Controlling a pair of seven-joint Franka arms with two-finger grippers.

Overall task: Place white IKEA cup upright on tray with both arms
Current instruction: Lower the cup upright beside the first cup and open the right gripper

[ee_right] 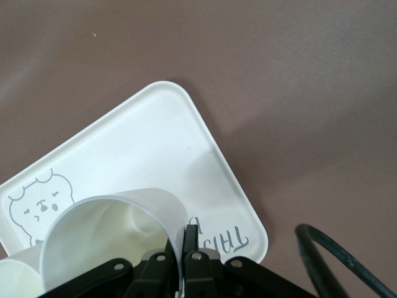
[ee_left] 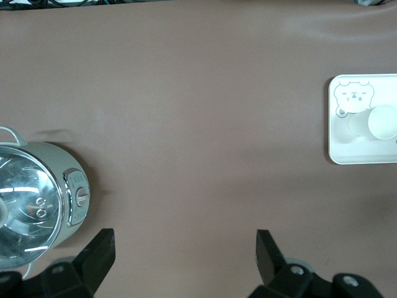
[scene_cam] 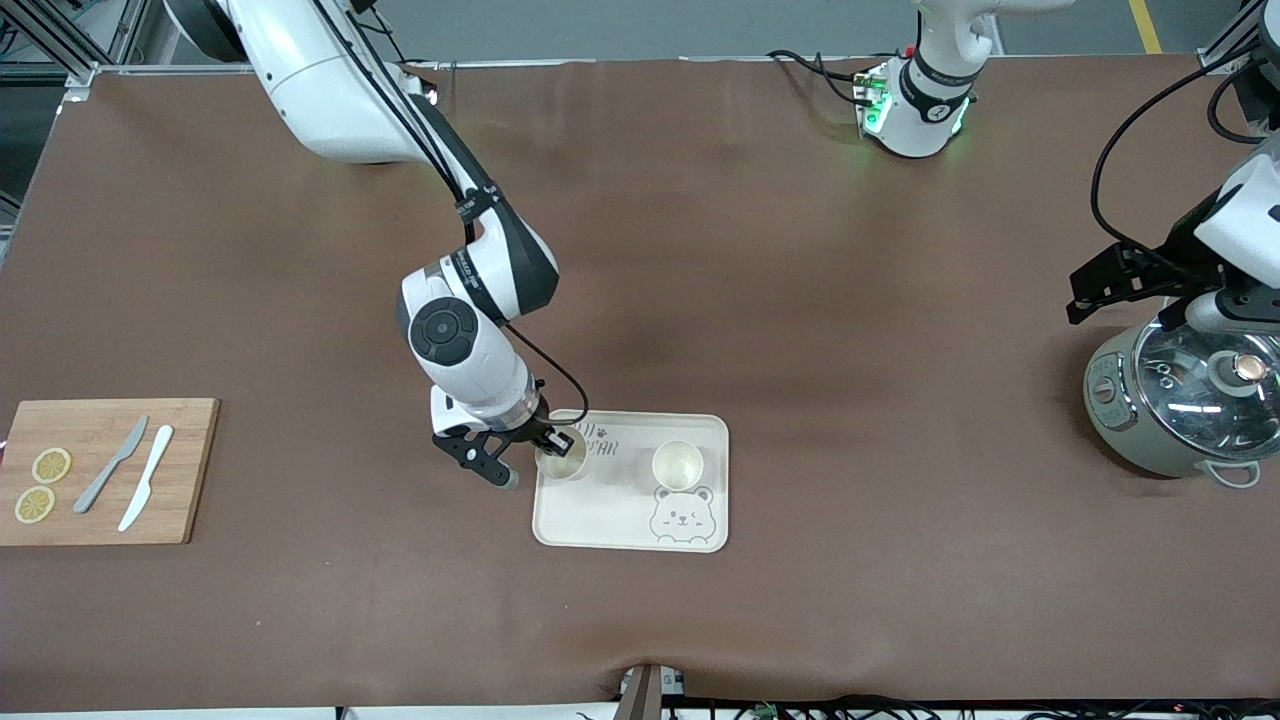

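The cream-white tray (scene_cam: pixel 600 510) with the bear drawing lies near the middle of the table. Of two white cups, one stands upright on it and one is held just over it. My right gripper (scene_cam: pixel 553 441) is shut on the rim of one cup (scene_cam: pixel 563 459), at the tray's corner toward the right arm's end. The right wrist view shows this cup (ee_right: pixel 118 236) with its wall pinched between the fingers (ee_right: pixel 191 239), over the tray (ee_right: pixel 155 136). The second cup (scene_cam: pixel 677 465) stands free above the bear drawing. My left gripper (ee_left: pixel 185 254) is open and empty, held high beside the rice cooker, where the arm waits.
A grey rice cooker (scene_cam: pixel 1180 410) with a glass lid stands at the left arm's end. A wooden cutting board (scene_cam: pixel 190 480) with lemon slices and two knives lies at the right arm's end. The left wrist view shows the cooker (ee_left: pixel 37 205) and the tray (ee_left: pixel 360 149).
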